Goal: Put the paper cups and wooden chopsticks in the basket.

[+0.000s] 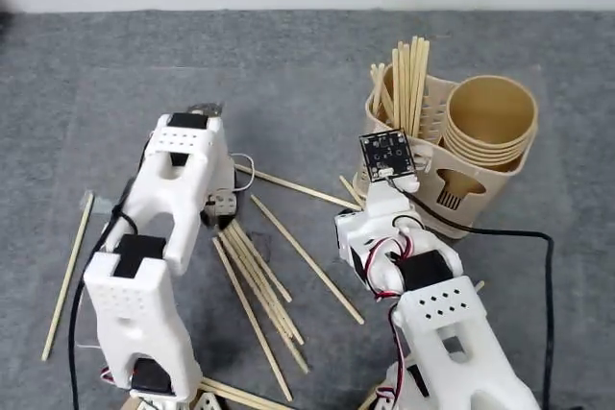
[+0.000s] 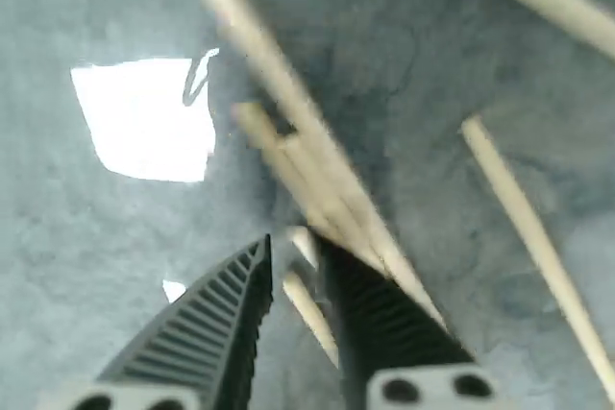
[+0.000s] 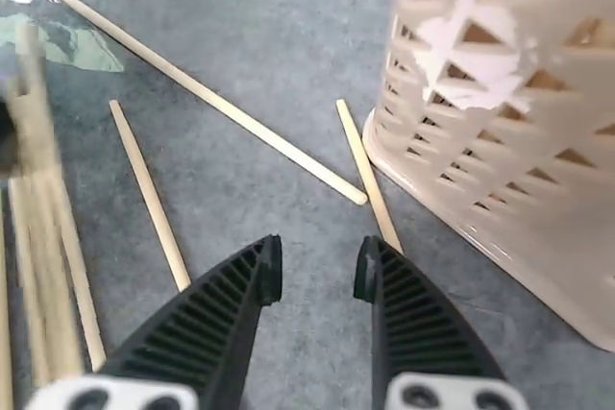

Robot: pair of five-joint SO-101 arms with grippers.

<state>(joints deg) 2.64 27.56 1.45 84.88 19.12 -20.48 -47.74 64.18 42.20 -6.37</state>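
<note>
Paper cups (image 1: 490,117), nested, stand in the basket (image 1: 500,189) beside a sheaf of upright chopsticks (image 1: 408,84); loose chopsticks (image 1: 259,280) lie scattered on the grey mat (image 1: 288,74); left gripper (image 2: 293,256), jaws narrowly parted, straddles one loose stick's end; right gripper (image 3: 317,271), jaws apart and empty, hovers beside the basket's wall.

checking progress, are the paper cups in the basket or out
In: the stacked paper cups stand upright inside the basket.
</note>
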